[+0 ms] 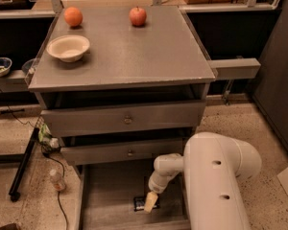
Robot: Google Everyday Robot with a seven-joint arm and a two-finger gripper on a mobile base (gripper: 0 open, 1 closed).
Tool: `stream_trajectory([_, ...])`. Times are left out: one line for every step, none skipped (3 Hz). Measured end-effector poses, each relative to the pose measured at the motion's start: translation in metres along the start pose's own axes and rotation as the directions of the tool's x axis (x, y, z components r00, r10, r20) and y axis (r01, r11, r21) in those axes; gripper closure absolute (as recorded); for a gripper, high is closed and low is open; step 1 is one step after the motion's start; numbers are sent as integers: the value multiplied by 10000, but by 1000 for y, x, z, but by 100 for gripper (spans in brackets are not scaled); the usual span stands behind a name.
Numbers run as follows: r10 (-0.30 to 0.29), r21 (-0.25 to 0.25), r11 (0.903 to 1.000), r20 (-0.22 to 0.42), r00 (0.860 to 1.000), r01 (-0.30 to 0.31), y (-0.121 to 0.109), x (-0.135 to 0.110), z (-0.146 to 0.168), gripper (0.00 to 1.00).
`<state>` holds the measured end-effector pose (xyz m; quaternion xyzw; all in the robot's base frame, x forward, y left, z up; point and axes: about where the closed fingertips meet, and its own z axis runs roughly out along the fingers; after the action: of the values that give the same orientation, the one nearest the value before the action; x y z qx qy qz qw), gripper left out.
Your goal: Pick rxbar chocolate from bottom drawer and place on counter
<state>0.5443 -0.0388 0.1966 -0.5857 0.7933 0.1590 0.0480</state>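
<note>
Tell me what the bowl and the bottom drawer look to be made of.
Bowl: cream, smooth, slightly glossy; ceramic or plastic, can't tell which. Bottom drawer: grey, matte, thin flat walls, so probably painted metal. The gripper hangs inside it at the rxbar chocolate.

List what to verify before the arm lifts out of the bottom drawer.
1. Bottom drawer pulled out: ok, its floor shows.
2. Rxbar chocolate in the drawer: ok, it lies near the front, partly covered by the gripper.
3. Gripper at the bar: ok, it is low in the drawer over the bar's right end.
4. Bar held: cannot tell.
5. Placing spot on the counter: ok, the middle and right are bare. The bowl, orange and apple sit to the left and at the back.
</note>
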Motion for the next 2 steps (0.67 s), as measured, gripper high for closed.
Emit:
stream_trajectory([-11, -396, 9992, 327, 9995, 24, 13, 21, 24, 0])
stream_trajectory([190, -733, 9972, 543, 9983, -150, 4, 4, 61, 0])
